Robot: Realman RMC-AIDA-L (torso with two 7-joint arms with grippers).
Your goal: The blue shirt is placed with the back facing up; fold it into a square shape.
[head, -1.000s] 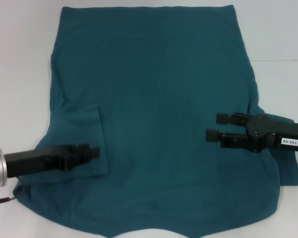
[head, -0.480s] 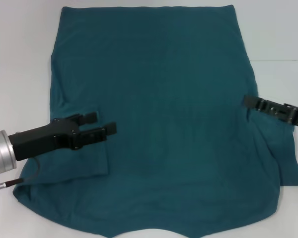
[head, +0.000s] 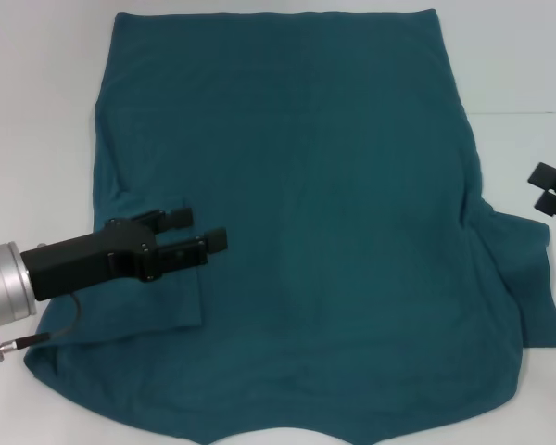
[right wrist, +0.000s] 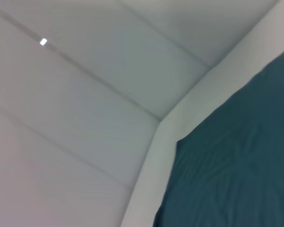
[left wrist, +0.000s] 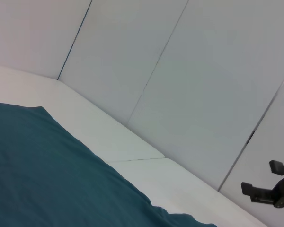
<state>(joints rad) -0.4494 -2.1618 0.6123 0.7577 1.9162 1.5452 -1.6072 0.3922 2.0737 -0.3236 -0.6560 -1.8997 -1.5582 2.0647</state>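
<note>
The blue shirt (head: 296,185) lies flat and plain side up, covering most of the white table. Its left sleeve (head: 153,292) is folded inward onto the body. The right sleeve (head: 528,278) lies rumpled at the shirt's right edge. My left gripper (head: 208,228) hovers open over the folded left sleeve, holding nothing. Over the bare table, just right of the shirt's edge, my right gripper (head: 537,186) stands open and empty. The left wrist view shows the shirt (left wrist: 47,179) and, far off, the right gripper (left wrist: 262,182). The right wrist view shows a stretch of shirt (right wrist: 236,165).
The white table (head: 37,111) shows bare strips left and right of the shirt. A seam in the table (head: 528,113) runs across on the right. Pale wall panels (left wrist: 194,71) stand behind the table.
My right gripper has drawn back to the right, from above the shirt's right side to beyond its edge. My left gripper has opened and shifted up and right over the folded left sleeve.
</note>
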